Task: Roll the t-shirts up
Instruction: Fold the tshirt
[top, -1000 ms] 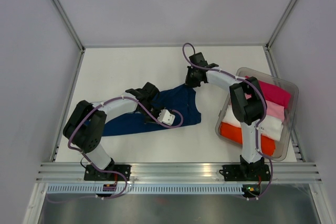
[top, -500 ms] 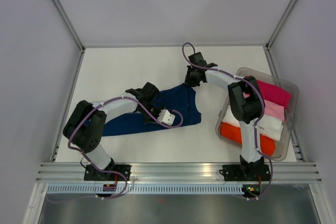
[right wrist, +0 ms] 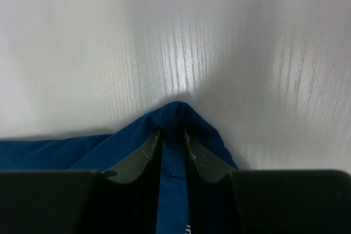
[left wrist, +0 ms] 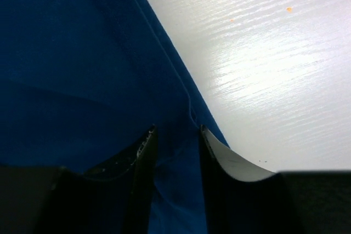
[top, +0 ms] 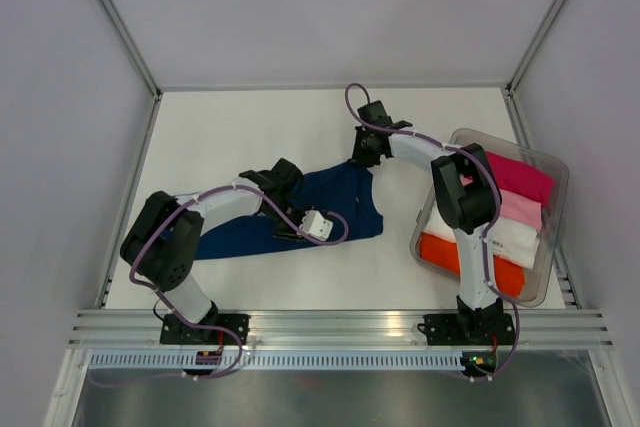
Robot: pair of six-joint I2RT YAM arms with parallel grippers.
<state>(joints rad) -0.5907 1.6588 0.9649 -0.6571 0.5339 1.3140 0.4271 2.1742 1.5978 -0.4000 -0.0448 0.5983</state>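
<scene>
Table [top: 240, 137]: we see a white top with a faint wood grain, glossy enough to throw glare in both wrist views; two tiny orange specks [left wrist: 288, 9] sit on it in the left wrist view.
Room: pale grey wall panels [top: 330, 7] close in the table on three sides, joined by slim metal posts [top: 120, 27]; a ribbed metal rail [top: 340, 325] runs along the near edge and carries both arm bases.
Navy shirt [top: 330, 209]: it lies spread and rumpled across the left and middle of the table, reaching under the left arm and well clear of the bin.
Left fingers [left wrist: 143, 154]: we see them parted over the shirt's edge, blue cloth showing in the gap and nothing pinched.
Right fingers [right wrist: 143, 154]: they sit at the shirt's far corner, only a little apart, with a raised ridge of blue cloth between them; we cannot tell whether they grip it.
Bin [top: 556, 209]: a clear plastic tub stands at the right side of the table, beside the right arm [top: 420, 152].
Bin contents: folded shirts lie side by side, magenta [top: 522, 175] farthest, then pale pink [top: 520, 209], white [top: 518, 237] and orange-red [top: 450, 252] nearest.
</scene>
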